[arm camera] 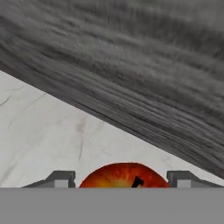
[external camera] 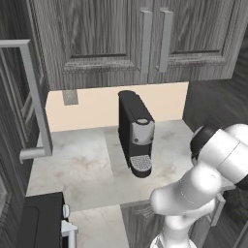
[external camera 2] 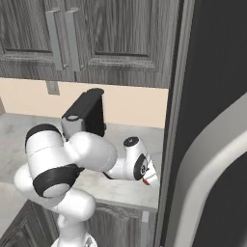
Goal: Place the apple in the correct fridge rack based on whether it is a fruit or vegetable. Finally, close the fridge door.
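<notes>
Apple (arm camera: 124, 176) is sitting between the two fingertips (arm camera: 59, 178) of the claw (arm camera: 124, 180), low over the pale tabletop (arm camera: 48, 131). I cannot tell if the claw is squeezing it. A grey wooden wall (arm camera: 144, 74) is standing just ahead.

Round red-orange apple (arm camera: 124, 175) with yellowish streaks and dark dimple. Pale marble-veined stone counter (external camera: 82, 167), grey blotches. Dark grey woodgrain upper cabinets (external camera: 97, 38) with lighter grey bar handles. Black coffee machine (external camera: 135, 132), silver-grey front. Beige backsplash wall (external camera: 97, 109).
</notes>
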Tool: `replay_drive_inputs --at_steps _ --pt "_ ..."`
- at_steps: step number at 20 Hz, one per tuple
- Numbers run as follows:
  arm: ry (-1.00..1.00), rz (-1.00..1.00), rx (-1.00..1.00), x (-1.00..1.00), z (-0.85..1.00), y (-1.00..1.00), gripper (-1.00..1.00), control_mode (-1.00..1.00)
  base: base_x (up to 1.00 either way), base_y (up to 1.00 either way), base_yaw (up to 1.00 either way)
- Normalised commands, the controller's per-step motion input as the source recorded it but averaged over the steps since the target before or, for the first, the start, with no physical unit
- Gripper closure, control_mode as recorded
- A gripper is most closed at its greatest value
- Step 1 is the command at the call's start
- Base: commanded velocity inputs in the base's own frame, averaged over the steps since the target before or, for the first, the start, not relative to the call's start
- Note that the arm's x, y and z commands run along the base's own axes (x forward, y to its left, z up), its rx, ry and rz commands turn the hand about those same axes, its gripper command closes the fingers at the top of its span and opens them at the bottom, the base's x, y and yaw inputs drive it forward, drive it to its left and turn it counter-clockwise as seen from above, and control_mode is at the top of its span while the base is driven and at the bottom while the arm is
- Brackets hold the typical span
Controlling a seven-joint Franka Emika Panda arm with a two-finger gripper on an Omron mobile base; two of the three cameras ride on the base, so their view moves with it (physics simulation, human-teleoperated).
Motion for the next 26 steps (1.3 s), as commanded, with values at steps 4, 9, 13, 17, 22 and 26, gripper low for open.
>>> replay_drive_inputs --at_steps 4,9,13,17,22,26 --pt "-0.01 -0.01 0.00 -0.06 -0.43 0.16 1.00 -1.00 0.00 0.00 0.00" --pt "-0.12 0.03 0.00 -0.61 0.00 0.42 1.00 -1.00 0.00 0.00 0.00" --pt "-0.14 0.08 -0.05 -0.74 0.54 0.73 1.00 -1.00 0.00 0.00 0.00" --pt "-0.08 0.07 -0.06 -0.43 0.98 0.70 1.00 -1.00 0.00 0.00 0.00" --pt "-0.03 0.13 -0.05 -0.26 1.00 0.63 1.00 -1.00 0.00 0.00 0.00" --pt "0.00 0.26 -0.04 -0.27 1.00 0.67 1.00 -1.00 0.00 0.00 0.00"
